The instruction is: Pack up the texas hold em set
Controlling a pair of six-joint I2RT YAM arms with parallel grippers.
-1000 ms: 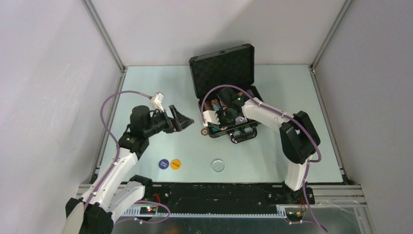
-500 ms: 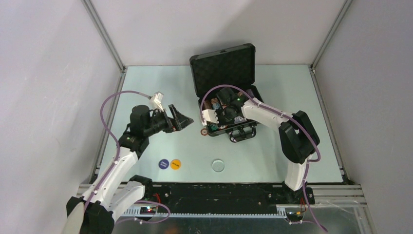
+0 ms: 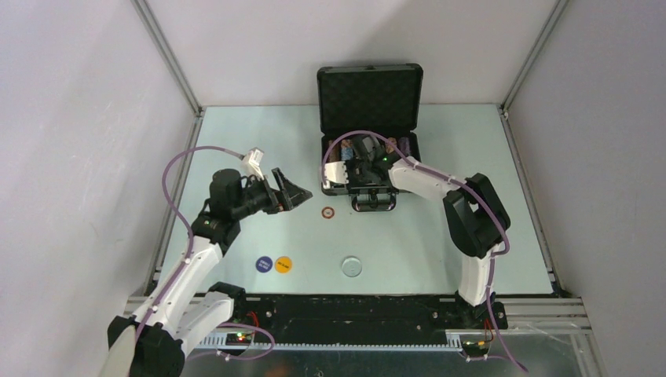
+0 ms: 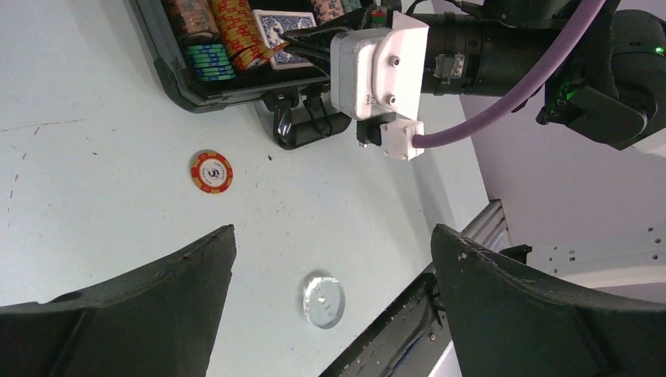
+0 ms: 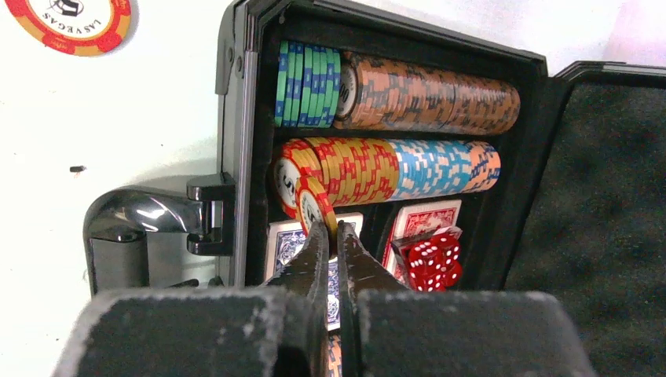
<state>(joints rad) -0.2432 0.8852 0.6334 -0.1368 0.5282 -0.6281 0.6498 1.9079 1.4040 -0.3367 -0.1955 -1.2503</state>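
The black case (image 3: pixel 369 98) of the texas hold em set stands open at the back of the table, foam lid up. Rows of striped poker chips (image 5: pixel 424 93), a blue card deck (image 5: pixel 284 236), a red card deck (image 5: pixel 420 218) and red dice (image 5: pixel 430 263) lie inside. My right gripper (image 5: pixel 331 229) reaches into the case, shut on a red-and-yellow chip (image 5: pixel 312 203) standing on edge by the middle row. Another red chip (image 3: pixel 327 212) lies on the table in front of the case. My left gripper (image 3: pixel 297 191) hovers open and empty left of it.
A blue round button (image 3: pixel 265 264) and a yellow one (image 3: pixel 283 264) lie near the front left. A clear round button (image 3: pixel 352 267) lies front centre. The case's handle (image 3: pixel 373 202) points toward the arms. Frame posts and walls close in the table.
The case has swung square and slid toward the back with my right gripper in it. The loose red chip stayed put. The left arm has not moved.
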